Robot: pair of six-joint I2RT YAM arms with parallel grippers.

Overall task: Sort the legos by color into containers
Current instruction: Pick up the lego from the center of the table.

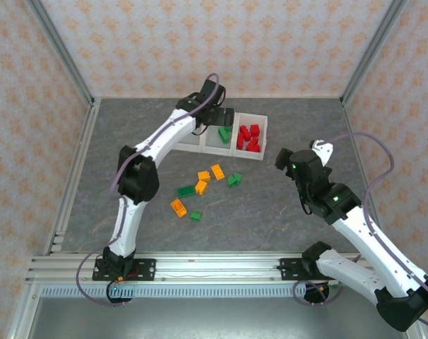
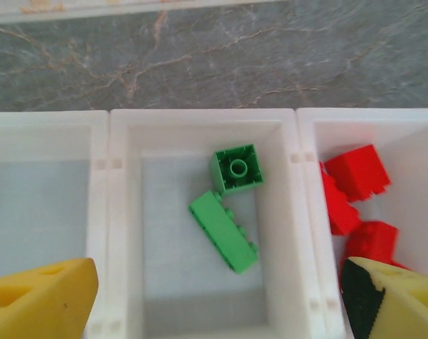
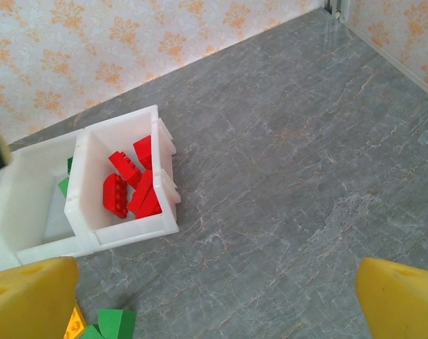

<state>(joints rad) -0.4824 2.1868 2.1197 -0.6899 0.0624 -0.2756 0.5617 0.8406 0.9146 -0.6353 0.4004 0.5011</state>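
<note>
A handful of loose legos [image 1: 200, 187], orange and green, lie scattered left of centre on the grey desk [image 1: 129, 148], some so close together that a grab for one could nudge or lift its neighbour. Behind them stands the white tray [image 2: 290, 212]. Its left compartment [image 2: 37, 205] is bare, its middle compartment [image 2: 164, 240] holds two green bricks [image 2: 236, 168], one squarish and one long and lying slantwise, and its right compartment [image 3: 129, 236] holds a heap of red bricks [image 3: 122, 194]. The left hand [image 2: 217, 279] hangs over the middle compartment, its yellow fingers [image 2: 41, 300] spread wide with nothing between them; one fingertip sits above the wall on the left, the other above the reds. That spread looks like the chief hazard: a careless pull sideways or a dip could catch a thin wall and shove or tip the light tray, mixing sorted colours. The right hand [image 3: 214, 289], also wide apart and empty, hovers over bare desk just off the tray's right end, and a swing toward the loose pieces could clip that corner. With both arms likely bound for the same small cluster, they could also crowd each other there.
</note>
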